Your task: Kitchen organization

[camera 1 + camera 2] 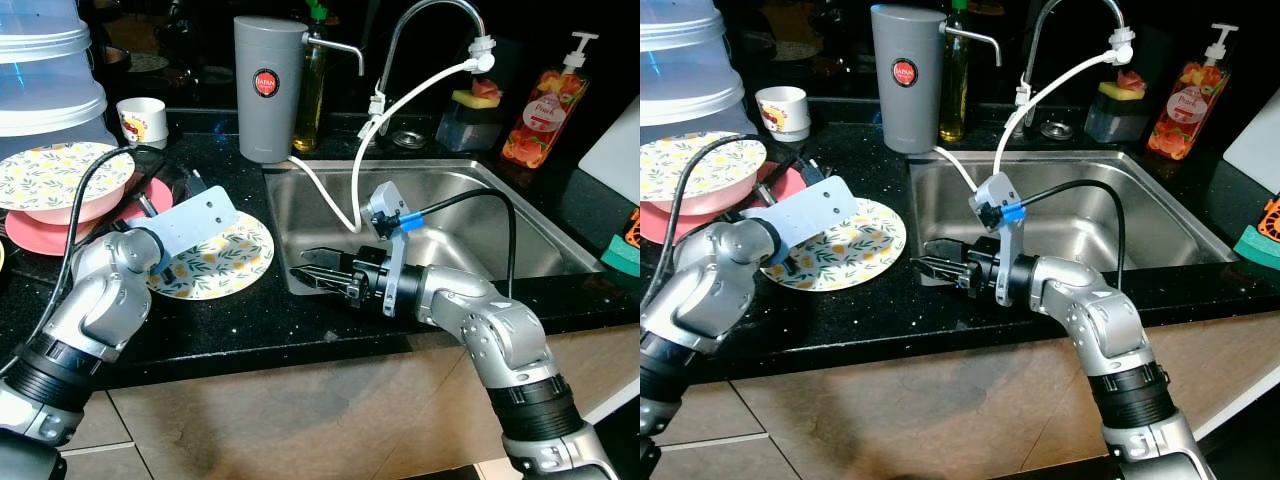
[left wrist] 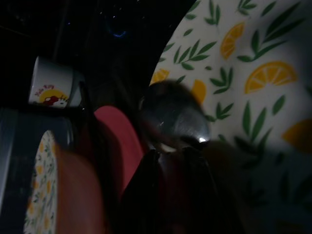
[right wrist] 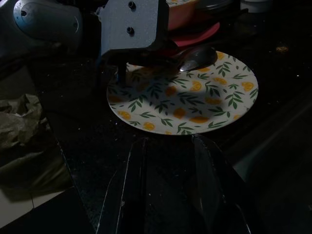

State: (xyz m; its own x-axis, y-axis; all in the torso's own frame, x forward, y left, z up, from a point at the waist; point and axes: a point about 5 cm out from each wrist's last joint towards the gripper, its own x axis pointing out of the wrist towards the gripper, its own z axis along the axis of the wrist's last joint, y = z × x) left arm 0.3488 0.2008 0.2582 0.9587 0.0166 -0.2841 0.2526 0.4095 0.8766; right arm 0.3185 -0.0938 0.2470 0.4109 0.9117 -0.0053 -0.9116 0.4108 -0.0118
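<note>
1. Left pincer (image 3: 146,58) down over the near-left part of the lemon-print plate (image 1: 225,260), fingers closed on the handle of a metal spoon (image 2: 175,117); spoon bowl lying over the plate's rim, beside a red plate (image 2: 117,141).
2. Right pincer (image 1: 318,268) level at the front left corner of the sink (image 1: 500,215), pointing toward the lemon-print plate; fingers (image 3: 129,195) held apart, nothing between them, not touching the plate.
3. Lemon-print plate flat on the black speckled table (image 1: 250,330), just left of the sink, between the two pincers.
4. Farther left on the table: a second lemon-print dish (image 1: 60,175) stacked on pink and red plates (image 1: 40,232), clear plastic containers (image 1: 45,70) behind, a small white cup (image 1: 143,120) with a cartoon print.
5. Behind the sink: tall grey canister (image 1: 268,85) with a red round label, a bottle of yellowish liquid (image 1: 311,90), curved tap (image 1: 430,40) with a white hose (image 1: 400,105) hanging into the basin, sponge holder (image 1: 472,115), orange soap pump bottle (image 1: 545,110).
6. Green sponge (image 1: 622,255) and an orange object at the far right edge of the table.
7. Below the table edge, pale brown cabinet fronts (image 1: 300,410).
</note>
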